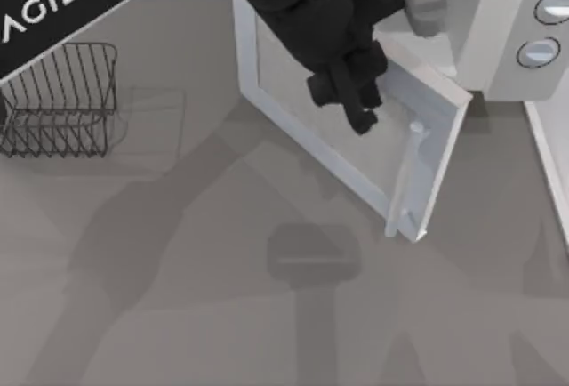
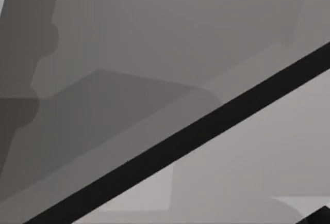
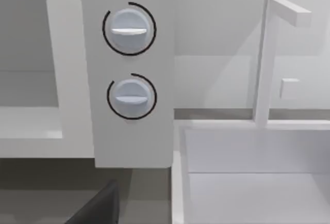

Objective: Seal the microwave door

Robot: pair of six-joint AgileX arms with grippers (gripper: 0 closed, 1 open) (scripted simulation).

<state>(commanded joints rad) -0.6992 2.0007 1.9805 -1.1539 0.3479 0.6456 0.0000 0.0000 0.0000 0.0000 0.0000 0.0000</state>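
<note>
You have the left arm reaching in from the top left of the table, and its left gripper (image 1: 356, 101) sits over the window side of the microwave door (image 1: 373, 150). The black gripper tip looks close to the door panel, near the middle of it. You cannot tell from the top view whether it touches the door, and you cannot tell whether its two fingers are spread or pressed together.

The door stands swung out from the microwave body (image 1: 498, 39), at a slant across the table. Its hinge end is near the top middle of the table. Its free end, with the slim grey handle (image 1: 404, 181), points down and to the right.

Count the things: one door, one handle, two round knobs (image 3: 129, 28) one above the other on the microwave front, and one wire basket (image 1: 62, 97) at the left side of the table.

The left wrist view shows grey surfaces and a dark bar across it, and you cannot tell more from it. The right wrist view faces the knobs from close by.

The grey table (image 1: 178, 315) lies flat and open below the door's free edge. The basket sits well apart from the door.
</note>
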